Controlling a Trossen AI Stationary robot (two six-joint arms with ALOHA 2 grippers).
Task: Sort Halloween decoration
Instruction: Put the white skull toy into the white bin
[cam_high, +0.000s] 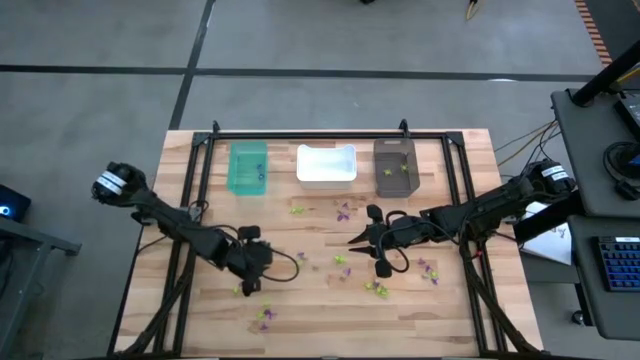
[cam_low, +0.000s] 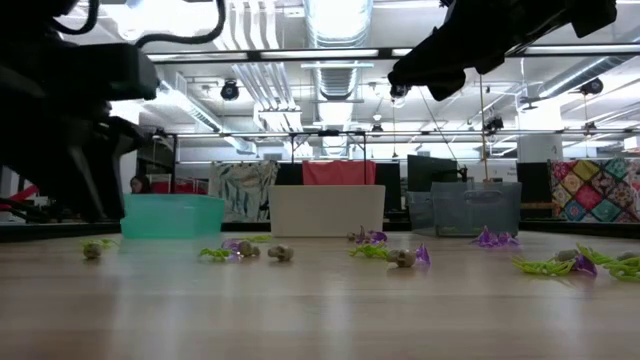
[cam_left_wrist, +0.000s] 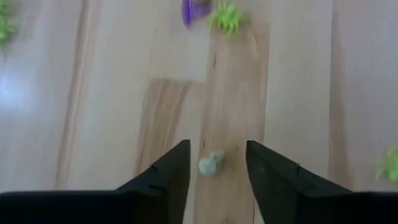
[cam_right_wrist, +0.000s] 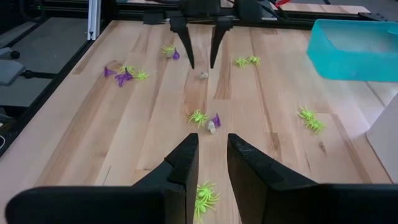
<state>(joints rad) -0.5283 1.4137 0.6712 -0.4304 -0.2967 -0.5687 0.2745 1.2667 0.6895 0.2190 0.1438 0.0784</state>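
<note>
Overhead and wrist views of a wooden table (cam_high: 200, 310) during sorting. The left gripper (cam_left_wrist: 216, 163) reaches in low from the table's left side, fingers spread, straddling a pale greyish trinket (cam_left_wrist: 212, 164) that lies on the wood between the fingertips without visible contact. The right gripper (cam_right_wrist: 212, 157) extends from the right toward the table's centre, its fingers likewise apart and holding nothing, above a lime-green spider (cam_right_wrist: 203, 196). Along the far edge stand three rectangular bins in a row: a teal bin (cam_high: 248, 168) at left, a white bin (cam_high: 327, 165) in the middle, a dark brown bin (cam_high: 395, 166) at right; small specks show in the teal and brown bins, but what they are cannot be told. The Halloween decoration (cam_high: 345, 212), tiny purple, lime-green and greyish pieces, lies scattered over the table's middle and near part, most between the two arms.
</note>
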